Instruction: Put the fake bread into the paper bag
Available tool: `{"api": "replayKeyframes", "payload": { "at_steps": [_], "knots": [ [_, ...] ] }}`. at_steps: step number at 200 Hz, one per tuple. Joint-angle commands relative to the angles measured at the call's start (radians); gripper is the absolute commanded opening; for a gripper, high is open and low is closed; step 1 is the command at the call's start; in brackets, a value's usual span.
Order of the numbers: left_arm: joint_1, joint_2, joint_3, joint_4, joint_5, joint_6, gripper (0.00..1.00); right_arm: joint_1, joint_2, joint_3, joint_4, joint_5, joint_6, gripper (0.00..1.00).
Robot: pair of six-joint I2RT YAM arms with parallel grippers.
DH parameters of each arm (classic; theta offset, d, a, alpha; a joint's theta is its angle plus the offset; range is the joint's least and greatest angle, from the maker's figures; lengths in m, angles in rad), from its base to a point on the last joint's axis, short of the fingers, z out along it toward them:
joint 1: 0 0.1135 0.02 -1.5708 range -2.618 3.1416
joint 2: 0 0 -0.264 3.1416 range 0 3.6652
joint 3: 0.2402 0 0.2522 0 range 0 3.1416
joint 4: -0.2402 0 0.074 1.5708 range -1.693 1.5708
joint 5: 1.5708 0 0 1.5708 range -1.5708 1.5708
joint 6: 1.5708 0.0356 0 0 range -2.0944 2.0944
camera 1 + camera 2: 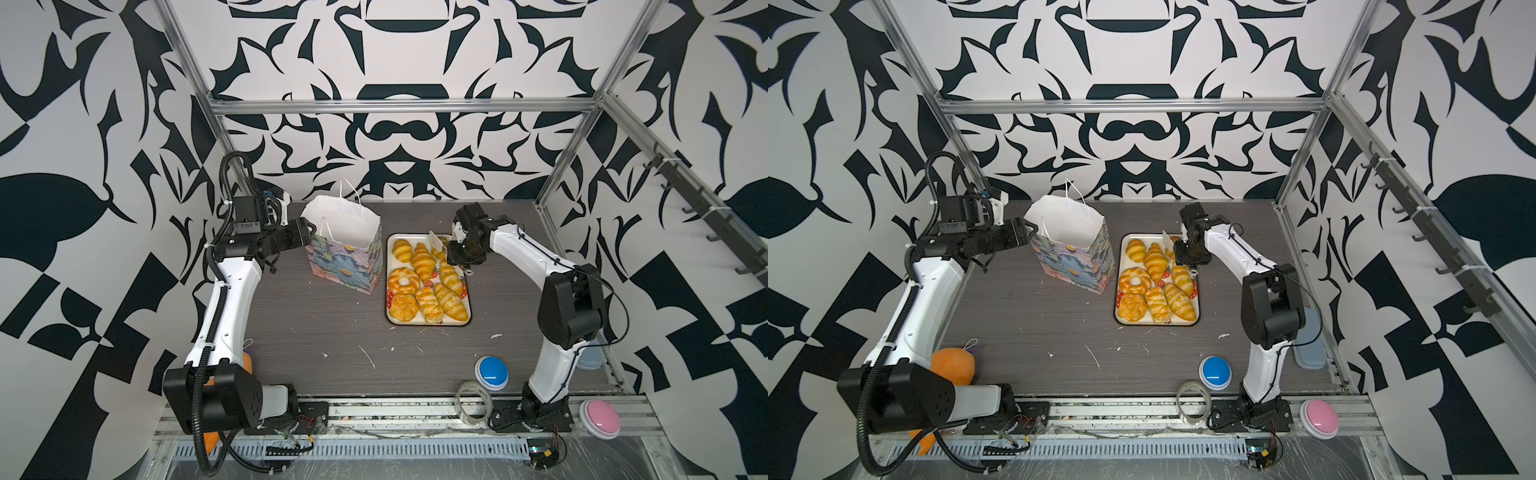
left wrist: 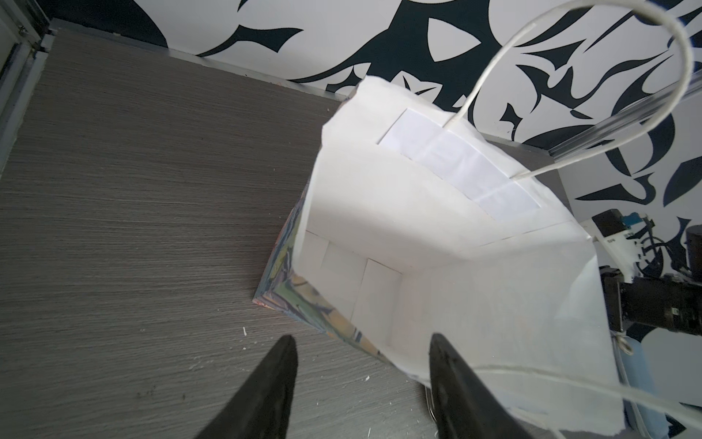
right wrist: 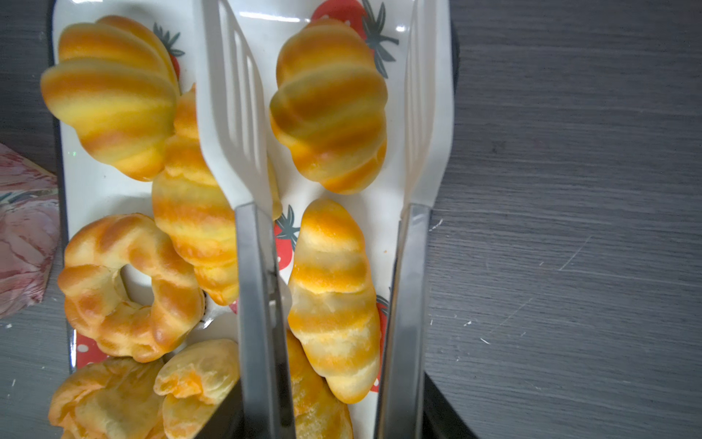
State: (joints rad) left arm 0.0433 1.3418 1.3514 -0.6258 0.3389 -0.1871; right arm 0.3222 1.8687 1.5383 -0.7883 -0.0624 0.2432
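On grey wood-grain tabletop [image 1: 324, 324], found the fake bread [image 1: 422, 259], glossy golden-orange toy pastries, crowded together on cream strawberry-printed tray [image 3: 98, 190], none visible inside tall floral-printed paper bag [image 1: 345, 266] standing open just beside. Judged light, squashy and slick, prone to roll or slip; advise gripping across the middle of small striped bun [image 3: 328, 102] at tray's far end, presently bracketed by spread blades of white slotted tongs [image 3: 231, 114]. Found right gripper [image 1: 454, 254] clamped on the tongs' metal arms, left gripper [image 2: 361, 338] with fingers [image 2: 266, 380] apart astride the bag's near rim, contact there not determinable.
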Motion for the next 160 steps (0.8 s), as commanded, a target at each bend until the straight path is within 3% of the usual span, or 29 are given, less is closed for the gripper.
{"api": "replayKeyframes", "payload": {
  "at_steps": [1,160],
  "knots": [
    [-0.005,-0.018,-0.005,0.002,0.030,-0.012,0.59,-0.001,-0.057,0.012,0.009,-0.016,0.004,0.54],
    [-0.053,-0.003,-0.001,-0.036,-0.028,-0.015,0.55,0.000,-0.036,0.007,-0.001,-0.002,0.008,0.52]
  ]
}}
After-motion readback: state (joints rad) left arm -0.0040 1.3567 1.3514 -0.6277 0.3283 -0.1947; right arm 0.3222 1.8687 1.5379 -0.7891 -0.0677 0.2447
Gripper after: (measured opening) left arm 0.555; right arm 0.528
